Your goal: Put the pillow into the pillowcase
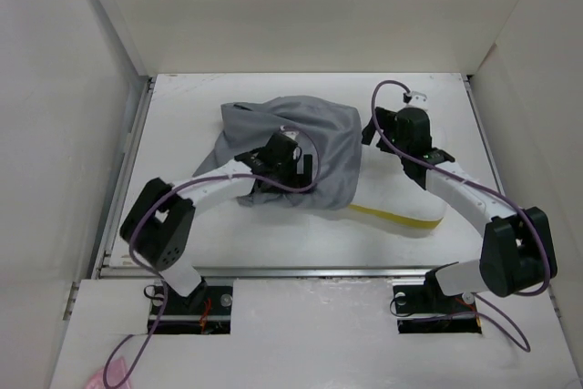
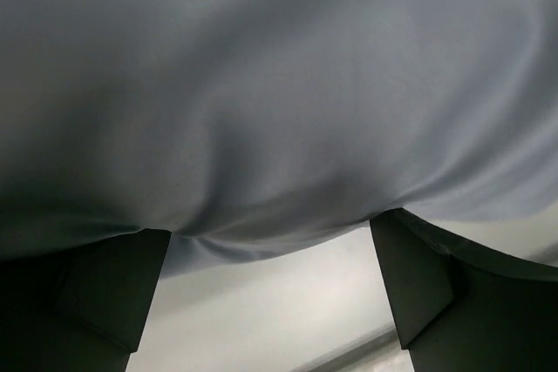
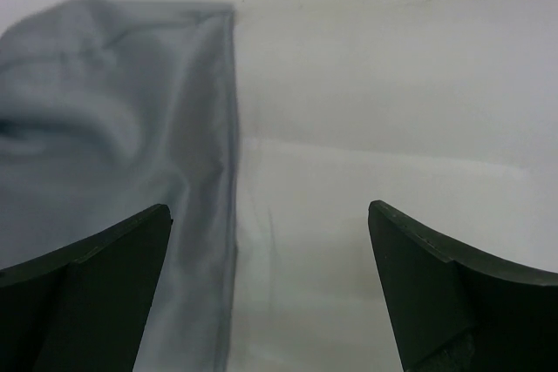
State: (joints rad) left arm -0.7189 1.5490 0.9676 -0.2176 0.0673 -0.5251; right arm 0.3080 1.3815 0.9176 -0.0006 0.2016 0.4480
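The grey pillowcase (image 1: 301, 143) lies bunched at the table's middle, over the left part of the pillow. The pillow (image 1: 401, 202) sticks out to the right, white with a yellow band along its near edge. My left gripper (image 1: 278, 170) is at the pillowcase's near side. In the left wrist view it (image 2: 270, 226) is open, with grey fabric (image 2: 279, 84) draped across both fingertips. My right gripper (image 1: 375, 134) is open at the pillowcase's right edge. In the right wrist view it (image 3: 268, 206) hovers over the white pillow (image 3: 305, 241), with the pillowcase's edge (image 3: 105, 128) at the left finger.
White walls enclose the table (image 1: 182, 225) on the left, back and right. A metal rail (image 1: 301, 271) runs along the near edge, in front of the arm bases.
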